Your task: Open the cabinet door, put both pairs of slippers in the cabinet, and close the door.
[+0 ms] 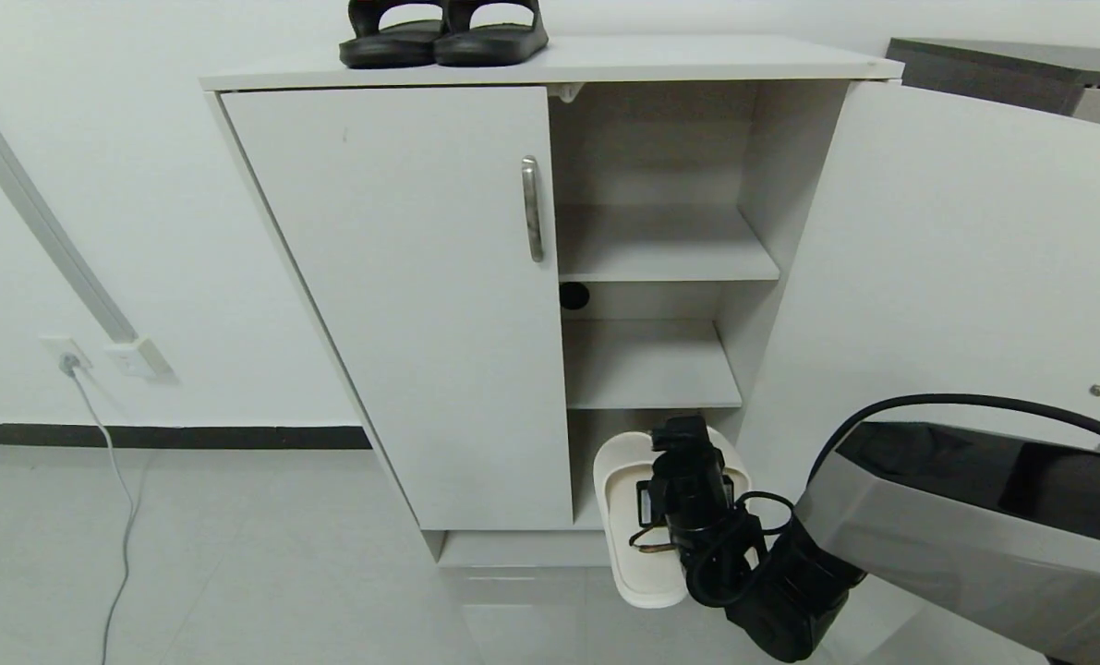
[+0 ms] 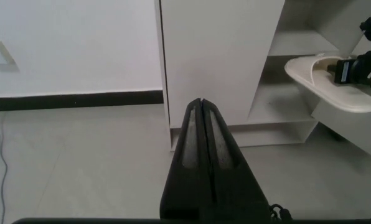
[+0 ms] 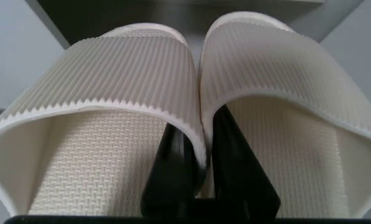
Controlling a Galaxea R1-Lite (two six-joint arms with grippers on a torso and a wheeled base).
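Now, slippers (image 1: 625, 517) (white) between right fingers (image 3: 170, 180)

white wall (image 1: 97, 185), pale tiled floor (image 1: 235, 573)

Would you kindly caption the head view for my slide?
Right gripper holds white slippers at the bottom of the open cabinet; black slippers sit on top.

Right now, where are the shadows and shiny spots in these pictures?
Head view: the cabinet is shadowed inside, darkest under its top, and the glossy floor faintly mirrors its base. Left wrist view: the floor shows a soft sheen beside the cabinet. Right wrist view: the white slippers are evenly lit, without glare.
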